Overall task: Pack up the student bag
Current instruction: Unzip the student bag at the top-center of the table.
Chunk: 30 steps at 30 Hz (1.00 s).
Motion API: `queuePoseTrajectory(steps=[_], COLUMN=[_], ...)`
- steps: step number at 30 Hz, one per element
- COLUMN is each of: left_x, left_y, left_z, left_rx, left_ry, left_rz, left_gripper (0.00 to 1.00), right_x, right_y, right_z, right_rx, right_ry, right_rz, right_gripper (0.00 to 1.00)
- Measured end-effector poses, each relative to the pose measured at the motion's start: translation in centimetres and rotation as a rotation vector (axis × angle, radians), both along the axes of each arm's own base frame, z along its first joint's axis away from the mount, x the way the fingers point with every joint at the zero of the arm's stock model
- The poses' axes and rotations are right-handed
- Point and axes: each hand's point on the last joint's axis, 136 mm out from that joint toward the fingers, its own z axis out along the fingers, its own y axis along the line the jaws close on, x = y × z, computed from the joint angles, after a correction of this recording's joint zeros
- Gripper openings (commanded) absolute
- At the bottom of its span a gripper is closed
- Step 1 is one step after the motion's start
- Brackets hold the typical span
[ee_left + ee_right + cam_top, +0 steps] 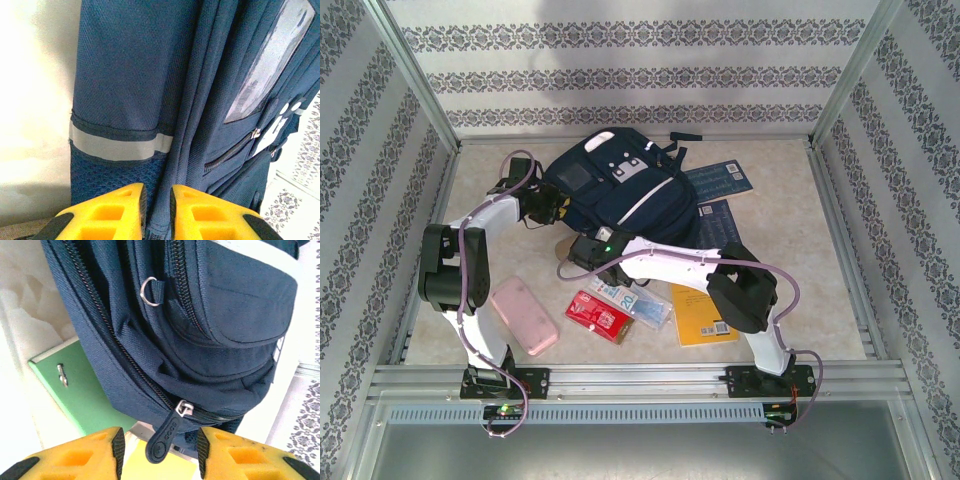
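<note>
Unzipping stage: left gripper (pixel 157 195) clamps left side of student bag (pixel 620 200); right gripper (pixel 160 436), jaws apart, straddles zipper pull (pixel 167 432); next, likely pinch it.

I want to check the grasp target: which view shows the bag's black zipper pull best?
Right wrist: the zipper pull hangs large inside the open right gripper. Top external shows the whole student bag, the pull too small to tell. Left wrist shows its side panel.
</note>
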Motion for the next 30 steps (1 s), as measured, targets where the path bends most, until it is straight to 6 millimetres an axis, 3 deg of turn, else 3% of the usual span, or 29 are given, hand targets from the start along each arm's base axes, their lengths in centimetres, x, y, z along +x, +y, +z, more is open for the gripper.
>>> queuePoseTrajectory(steps=[8, 18, 21, 30], left_x=[0.0, -0.1, -0.1, -0.1], left_y=[0.0, 0.3, 0.4, 0.3], left_z=[-0.1, -0.2, -0.2, -0.3], left_rx=[-0.003, -0.004, -0.004, -0.006], left_ry=[0.001, 0.006, 0.006, 0.009], left_rz=[0.004, 0.012, 0.014, 0.016], left_gripper=[0.22, 0.22, 0.22, 0.22], right_x=[0.2, -0.1, -0.2, 0.2], right_y=[-0.2, -0.8, -1.0, -1.2], right_z=[0.1, -1.3, -1.7, -2.1], right_rx=[-0.029, -0.065, -0.075, -0.08], right_ry=[-0.012, 0.01, 0.016, 0.005], right_rz=[0.011, 0.011, 0.011, 0.017], right_gripper=[0.39, 0.39, 0.33, 0.04])
